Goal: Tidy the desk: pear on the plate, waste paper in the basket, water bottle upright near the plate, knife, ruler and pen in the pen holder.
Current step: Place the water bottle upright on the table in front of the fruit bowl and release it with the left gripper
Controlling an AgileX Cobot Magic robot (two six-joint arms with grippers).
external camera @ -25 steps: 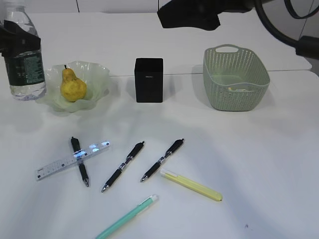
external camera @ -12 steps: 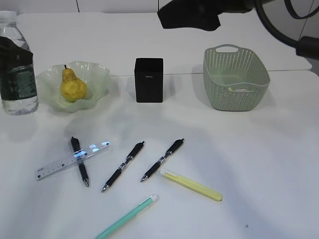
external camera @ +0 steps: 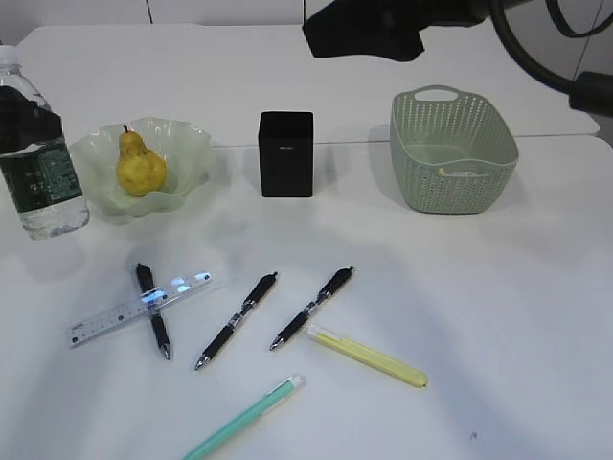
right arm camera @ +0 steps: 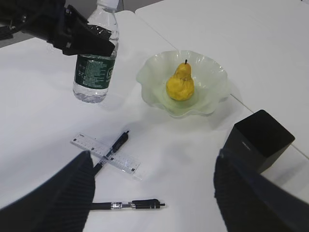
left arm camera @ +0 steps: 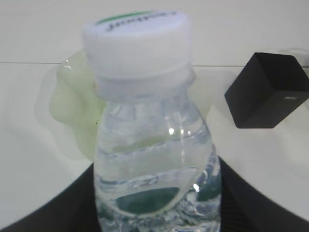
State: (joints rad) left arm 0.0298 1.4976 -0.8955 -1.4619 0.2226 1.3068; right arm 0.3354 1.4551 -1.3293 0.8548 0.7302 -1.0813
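Your left tool (right arm camera: 89, 41), clamped mid-body, holds the thin-walled, slippery, half-full bottle (external camera: 36, 163) at frame left; right tool (right arm camera: 154, 193) gapes empty.

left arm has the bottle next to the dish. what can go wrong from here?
1. The left gripper holds the water bottle tilted in the air beside the plate. A sideways drift may knock the wavy rim and roll the pear.
2. The bottle's base is off the desk; releasing early might topple it.
3. The ruler lies crossed with a black pen; grasping either may drag the other.
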